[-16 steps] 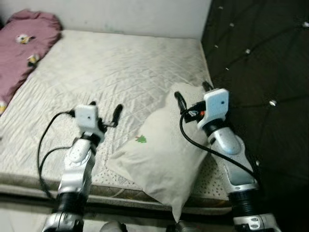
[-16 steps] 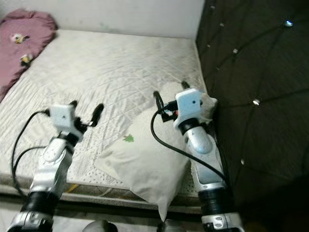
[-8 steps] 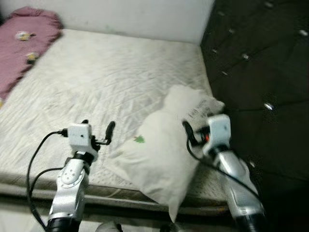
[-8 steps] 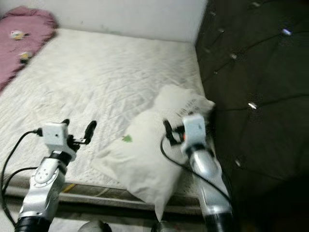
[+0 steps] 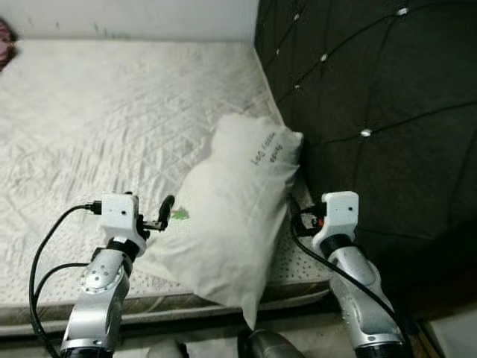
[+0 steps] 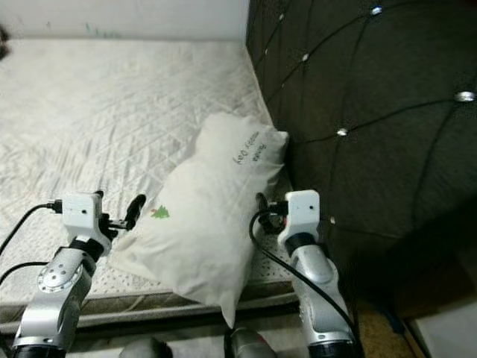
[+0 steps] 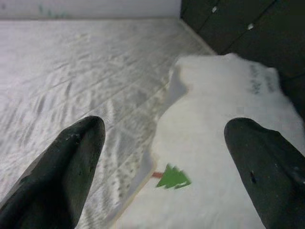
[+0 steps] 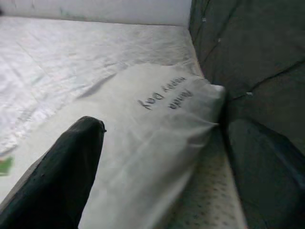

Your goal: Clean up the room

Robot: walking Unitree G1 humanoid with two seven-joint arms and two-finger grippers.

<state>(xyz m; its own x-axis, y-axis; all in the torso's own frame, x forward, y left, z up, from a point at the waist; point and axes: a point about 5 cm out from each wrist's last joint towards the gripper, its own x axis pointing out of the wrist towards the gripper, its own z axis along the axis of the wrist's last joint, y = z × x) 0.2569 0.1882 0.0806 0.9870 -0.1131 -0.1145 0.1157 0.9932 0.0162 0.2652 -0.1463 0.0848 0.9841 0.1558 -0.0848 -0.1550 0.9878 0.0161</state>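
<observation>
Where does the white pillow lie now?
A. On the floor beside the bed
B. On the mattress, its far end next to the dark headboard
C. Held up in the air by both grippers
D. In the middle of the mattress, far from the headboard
B: the pillow lies on the mattress, its far end beside the dark tufted headboard; the left gripper and right gripper are open, not gripping it.

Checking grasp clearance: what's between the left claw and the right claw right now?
The white pillow lies between the left claw and the right claw, seen in both eye views. Both are open, one on each side, neither gripping.
</observation>
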